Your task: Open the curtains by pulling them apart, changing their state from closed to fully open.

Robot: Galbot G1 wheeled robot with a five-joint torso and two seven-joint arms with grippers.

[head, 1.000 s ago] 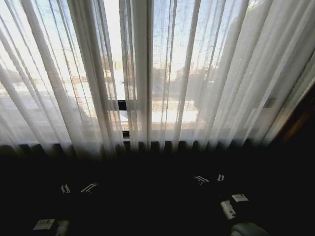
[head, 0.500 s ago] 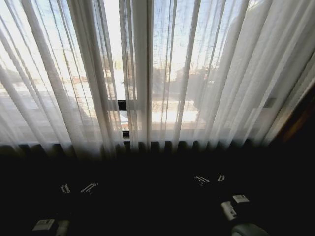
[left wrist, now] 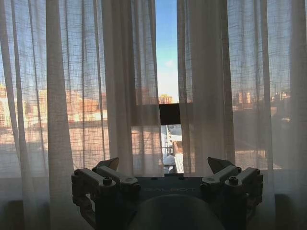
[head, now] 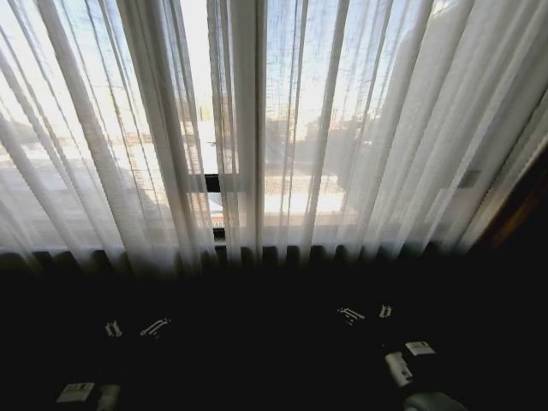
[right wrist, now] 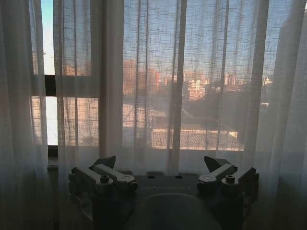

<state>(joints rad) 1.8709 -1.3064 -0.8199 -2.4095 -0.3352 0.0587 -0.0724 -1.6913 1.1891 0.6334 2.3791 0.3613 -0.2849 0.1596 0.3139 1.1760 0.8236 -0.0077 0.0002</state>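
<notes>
Curtains (head: 342, 128) hang right across the window in the head view, two sheer white panels falling in long pleats from twelve o'clock down to a dark sill band across the middle, and they are mostly drawn together. Between the two panels, just left of centre, a narrow gap shows bright sky and a piece of the dark window frame bar (head: 212, 182). In the left wrist view that gap (left wrist: 167, 57) runs straight up at twelve o'clock from the gripper, blue sky above the frame bar (left wrist: 169, 113) and rooftops below it. Down in the dark, at about seven o'clock in the head view, sits the left gripper (head: 135, 327), low and well short of the fabric; in its own wrist view the left gripper (left wrist: 163, 165) has its jaws spread wide, nothing between them, the curtain folds (left wrist: 120, 86) hanging beyond the fingertips. Over at five o'clock in the head view is the right gripper (head: 366, 312), also low and apart from the cloth. Its wrist view shows the right gripper (right wrist: 160, 164) released as well, fingers splayed and empty, facing the right panel (right wrist: 182, 72), with city buildings hazy through the weave.
</notes>
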